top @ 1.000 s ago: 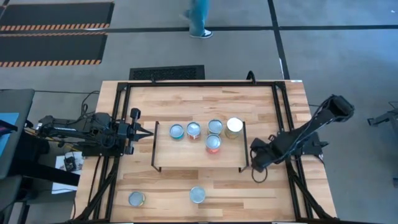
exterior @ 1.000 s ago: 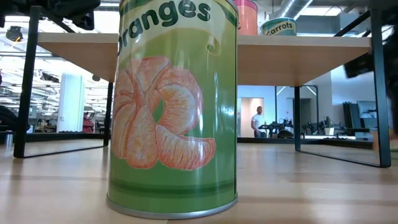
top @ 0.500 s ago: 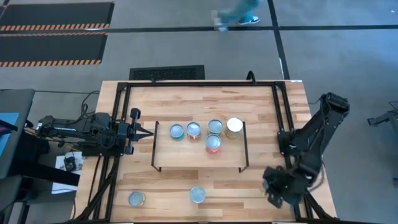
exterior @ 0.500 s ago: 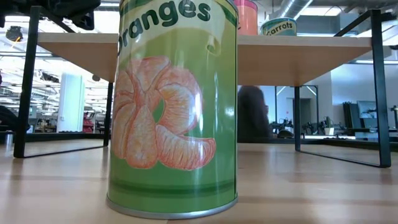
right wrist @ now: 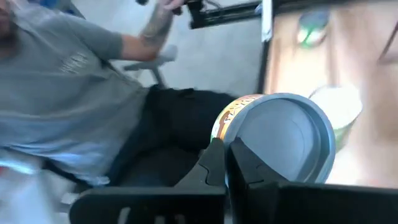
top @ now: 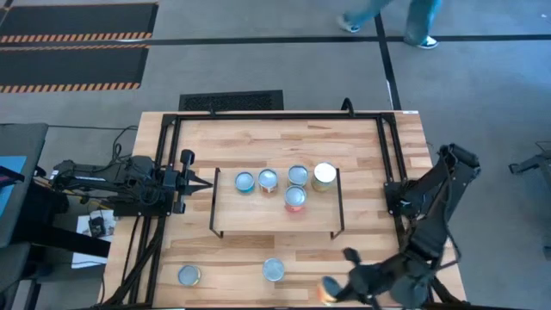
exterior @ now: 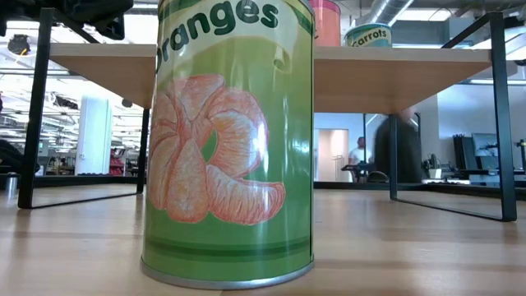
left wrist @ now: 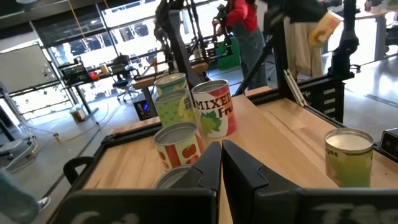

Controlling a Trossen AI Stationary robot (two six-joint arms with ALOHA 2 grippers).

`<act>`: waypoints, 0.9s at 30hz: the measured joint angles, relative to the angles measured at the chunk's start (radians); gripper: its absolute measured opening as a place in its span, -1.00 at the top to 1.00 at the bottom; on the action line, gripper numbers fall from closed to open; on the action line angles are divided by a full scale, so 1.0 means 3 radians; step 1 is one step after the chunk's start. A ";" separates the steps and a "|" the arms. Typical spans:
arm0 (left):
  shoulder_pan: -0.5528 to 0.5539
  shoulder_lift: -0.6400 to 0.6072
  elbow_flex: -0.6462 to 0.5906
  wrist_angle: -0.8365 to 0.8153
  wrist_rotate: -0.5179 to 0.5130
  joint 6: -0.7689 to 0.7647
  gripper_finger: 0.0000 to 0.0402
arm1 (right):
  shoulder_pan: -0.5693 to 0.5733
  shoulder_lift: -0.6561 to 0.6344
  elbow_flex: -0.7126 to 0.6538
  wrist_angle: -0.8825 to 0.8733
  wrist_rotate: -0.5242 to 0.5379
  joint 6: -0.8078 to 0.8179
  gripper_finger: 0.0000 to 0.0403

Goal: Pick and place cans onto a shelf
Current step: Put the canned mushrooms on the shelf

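At the worktop's (top: pixel 258 138) front edge, our right hand (top: pixel 337 291) carries an orange can (top: pixel 328 288).

Our fingers are closed on that can's rim. Five cans (top: pixel 284 182) stand on the shelf (top: pixel 258 215), two more (top: pixel 274 269) on the worktop in front of it. Our left hand (top: pixel 203 184), fingers together, waits at the shelf's left end.
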 joint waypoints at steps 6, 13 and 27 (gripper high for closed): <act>0.0001 0.0000 0.0000 -0.0002 0.0000 0.0001 0.98 | -0.0650 0.0627 0.1142 -0.0781 -0.0304 -0.0979 0.96; 0.0001 0.0000 0.0000 -0.0008 0.0001 0.0027 0.98 | -0.1410 0.1354 0.2252 -0.1531 -0.0482 -0.1738 0.96; 0.0001 0.0000 0.0000 -0.0028 0.0001 0.0029 0.98 | -0.2105 0.2157 0.2799 -0.1721 -0.0844 -0.2499 0.95</act>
